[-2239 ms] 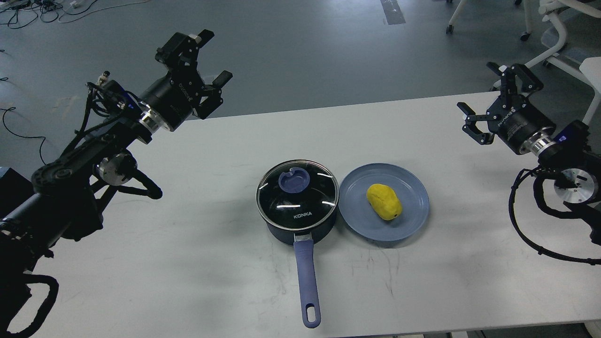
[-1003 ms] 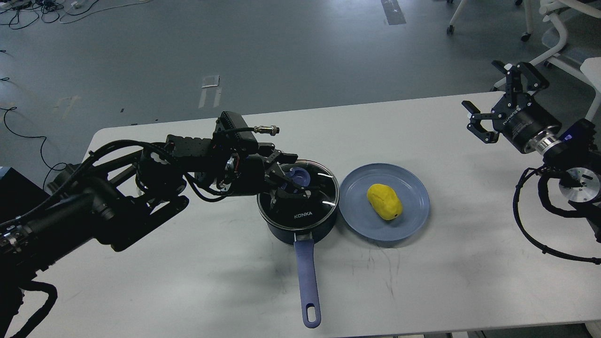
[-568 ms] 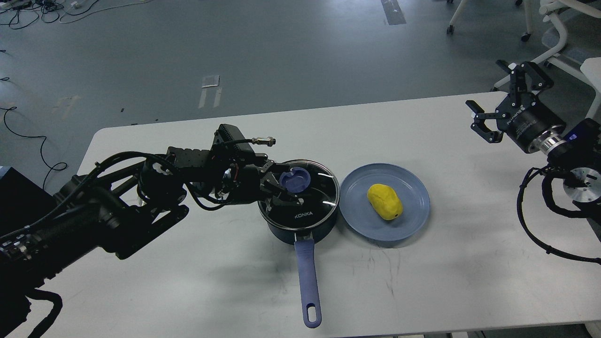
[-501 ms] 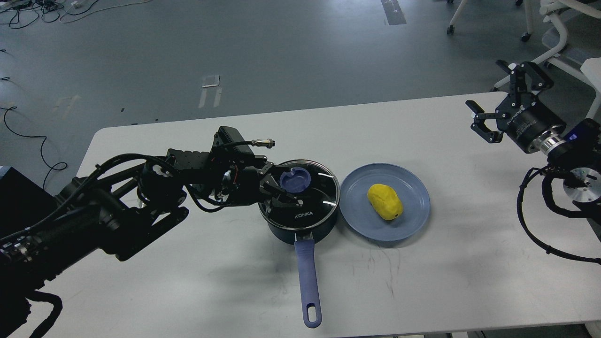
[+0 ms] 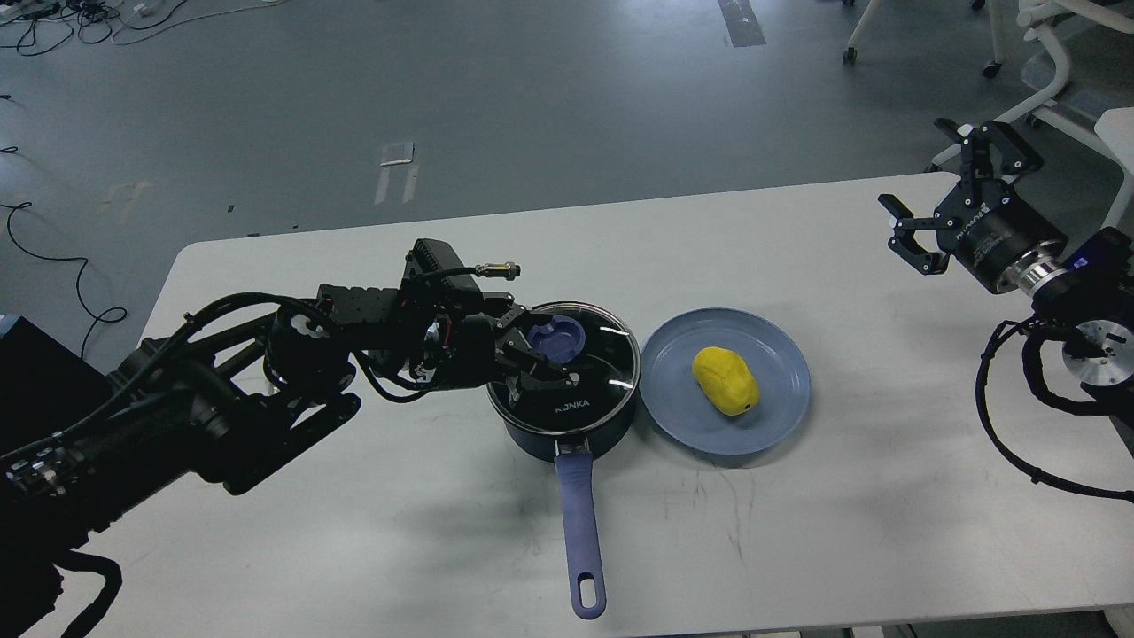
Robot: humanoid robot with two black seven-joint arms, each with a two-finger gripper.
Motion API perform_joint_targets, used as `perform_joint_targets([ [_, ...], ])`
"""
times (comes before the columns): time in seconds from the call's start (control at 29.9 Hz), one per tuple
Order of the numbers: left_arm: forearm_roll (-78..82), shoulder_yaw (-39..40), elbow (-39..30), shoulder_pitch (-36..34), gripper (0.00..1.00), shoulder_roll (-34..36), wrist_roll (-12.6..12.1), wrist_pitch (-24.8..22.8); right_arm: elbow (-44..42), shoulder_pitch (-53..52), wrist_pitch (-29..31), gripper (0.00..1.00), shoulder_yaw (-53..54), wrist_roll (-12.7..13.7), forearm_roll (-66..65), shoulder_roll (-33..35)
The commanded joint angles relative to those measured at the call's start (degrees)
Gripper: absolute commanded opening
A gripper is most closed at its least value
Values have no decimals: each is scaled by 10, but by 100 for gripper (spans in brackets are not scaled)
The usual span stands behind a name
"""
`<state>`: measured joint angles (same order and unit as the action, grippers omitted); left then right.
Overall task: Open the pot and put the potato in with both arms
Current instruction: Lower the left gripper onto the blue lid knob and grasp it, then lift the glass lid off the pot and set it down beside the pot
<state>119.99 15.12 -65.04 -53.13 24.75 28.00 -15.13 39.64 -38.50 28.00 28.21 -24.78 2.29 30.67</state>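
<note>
The dark pot [image 5: 567, 424] stands mid-table with its glass lid [image 5: 602, 363] on and its purple-blue handle [image 5: 580, 523] pointing toward me. My left gripper [image 5: 537, 349] lies low over the lid from the left. Its fingers are spread, one behind and one in front of the blue knob [image 5: 560, 336], whose left side they cover. I cannot tell if they touch it. The yellow potato [image 5: 726, 380] lies on the blue plate [image 5: 780, 416] just right of the pot. My right gripper [image 5: 930, 190] is open and empty, raised above the table's far right corner.
The white table [image 5: 354, 532] carries only the pot and the plate. My left forearm, with cables and a connector [image 5: 496, 268], stretches across the table's left half. Office chairs [image 5: 1045, 53] stand on the floor at the far right.
My left arm swung down from high at the left onto the lid, drew back slightly, then edged right so its fingers flank the knob. The right gripper drifted slightly right. The lid stays on.
</note>
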Motion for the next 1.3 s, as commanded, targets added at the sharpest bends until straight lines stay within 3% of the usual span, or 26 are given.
perform_joint_targets([
  [0.0,-1,0,0,0,91,0,0,0,0,0,0,100,0,-1,0,-1],
  [0.23,-1,0,1,0,89,0,0,9,0,0,0,100,-1,0,-1,0],
  [0.3,-1,0,2,1,82,-1,0,13,0,0,0,100,-1,0,-1,0],
  [0.43,-1,0,1,0,58,-3,0,13,0,1,0,100,-2,0,-1,0],
  [0.63,0,0,1,-1,41,-3,0,13,0,1,0,100,-2,0,-1,0],
  [0.87,-26,3,-11,-36,41,14,0,17,0,1,0,100,-2,0,-1,0],
  [1.07,-40,2,-14,-66,41,81,0,24,0,1,0,100,-1,0,-1,1],
  [1.27,-42,-17,-14,-29,41,183,0,88,0,1,0,100,-1,0,-2,1],
])
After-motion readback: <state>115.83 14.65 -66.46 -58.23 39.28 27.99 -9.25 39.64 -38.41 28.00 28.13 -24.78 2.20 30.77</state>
